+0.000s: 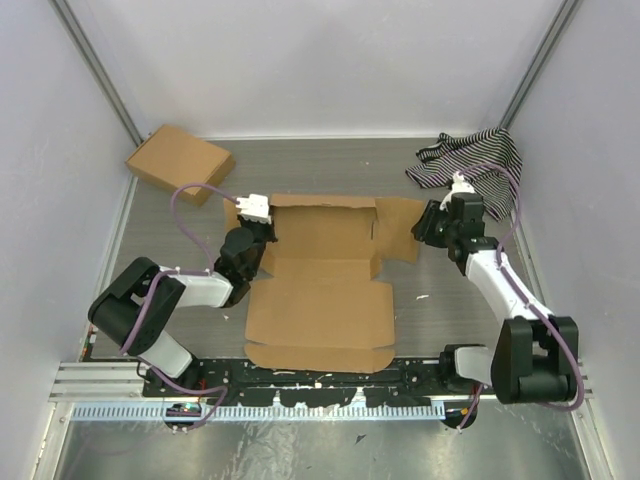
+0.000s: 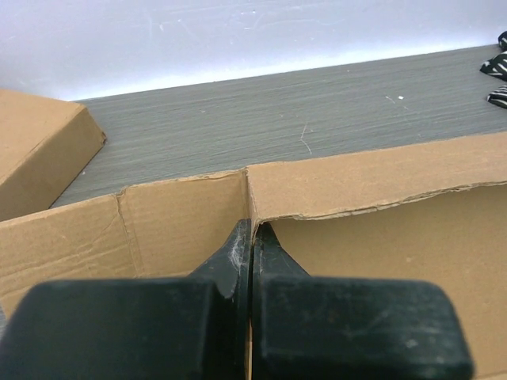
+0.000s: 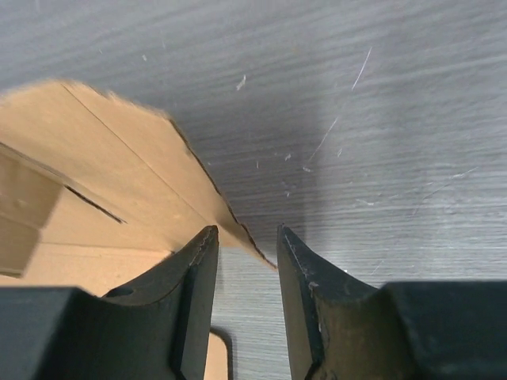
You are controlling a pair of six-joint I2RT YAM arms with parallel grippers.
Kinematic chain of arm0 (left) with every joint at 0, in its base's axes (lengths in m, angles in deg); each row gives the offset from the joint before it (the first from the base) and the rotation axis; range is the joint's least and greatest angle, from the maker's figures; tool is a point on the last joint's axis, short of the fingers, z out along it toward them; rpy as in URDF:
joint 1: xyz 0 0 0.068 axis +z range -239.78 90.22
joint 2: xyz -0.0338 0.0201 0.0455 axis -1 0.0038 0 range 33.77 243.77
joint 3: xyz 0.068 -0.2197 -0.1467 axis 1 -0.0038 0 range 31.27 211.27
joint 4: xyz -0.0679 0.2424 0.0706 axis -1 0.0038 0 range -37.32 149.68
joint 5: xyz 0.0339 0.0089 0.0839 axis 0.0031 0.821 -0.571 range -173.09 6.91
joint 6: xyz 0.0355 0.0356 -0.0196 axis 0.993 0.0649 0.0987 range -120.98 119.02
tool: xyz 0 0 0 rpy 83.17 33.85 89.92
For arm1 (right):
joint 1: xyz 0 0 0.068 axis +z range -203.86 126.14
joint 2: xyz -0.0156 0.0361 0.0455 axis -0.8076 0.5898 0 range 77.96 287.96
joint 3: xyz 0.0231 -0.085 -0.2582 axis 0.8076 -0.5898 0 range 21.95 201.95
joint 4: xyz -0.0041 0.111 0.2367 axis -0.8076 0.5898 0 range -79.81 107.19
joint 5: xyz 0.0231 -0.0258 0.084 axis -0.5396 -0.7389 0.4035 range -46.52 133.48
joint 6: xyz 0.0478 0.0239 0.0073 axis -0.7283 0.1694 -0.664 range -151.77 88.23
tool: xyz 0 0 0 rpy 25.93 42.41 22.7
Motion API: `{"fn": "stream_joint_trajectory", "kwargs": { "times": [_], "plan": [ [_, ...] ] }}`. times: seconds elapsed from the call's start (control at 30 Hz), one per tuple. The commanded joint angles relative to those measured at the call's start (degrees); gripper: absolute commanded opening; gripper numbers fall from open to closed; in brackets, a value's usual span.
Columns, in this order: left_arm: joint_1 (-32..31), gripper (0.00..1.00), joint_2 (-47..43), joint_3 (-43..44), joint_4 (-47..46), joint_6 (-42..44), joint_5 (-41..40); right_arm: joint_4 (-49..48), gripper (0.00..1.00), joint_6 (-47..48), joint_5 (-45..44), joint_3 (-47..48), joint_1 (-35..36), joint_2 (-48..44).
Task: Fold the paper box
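Top view: paper box (image 1: pixel 320 300) lies mostly flat mid-bench (image 1: pixel 170 260). Left gripper (image 1: pixel 262 224) sits at its rear-left corner, right gripper (image 1: pixel 428 222) at the right flap (image 1: pixel 400 228).
Left wrist: left gripper closed tight, tips against the raised wall's corner, its edge pinched between them.
Right wrist: right gripper half open, straddling the flap's edge. I'd bite deeper before pinching, then lift along the crease while the left braces the corner.
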Motion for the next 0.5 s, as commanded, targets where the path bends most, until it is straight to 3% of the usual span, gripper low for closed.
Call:
{"fn": "stream_joint_trajectory", "kwargs": {
  "times": [0.0,0.1,0.2,0.3,0.47],
  "plan": [
    [0.02,0.00,-1.43,-0.96,-4.49,0.16,0.42,-3.98,0.41,0.78,-6.30,1.80,0.16,-7.90],
    [0.06,0.00,-2.21,-1.45,-4.55,0.06,0.50,-1.58,0.41,-0.21,-15.83,3.33,0.09,-8.34],
    [0.02,0.00,-2.69,-1.92,-4.57,-0.49,0.50,-1.84,0.41,-1.06,-19.79,4.65,0.08,-4.64],
    [0.04,0.00,-2.82,-2.02,-4.53,-1.05,0.76,-3.79,0.41,-1.11,-17.07,5.54,0.08,0.98],
    [0.06,0.00,-2.57,-2.17,-4.52,-1.36,1.18,-8.34,0.38,1.12,-3.46,4.47,0.08,7.96]
  ]
}}
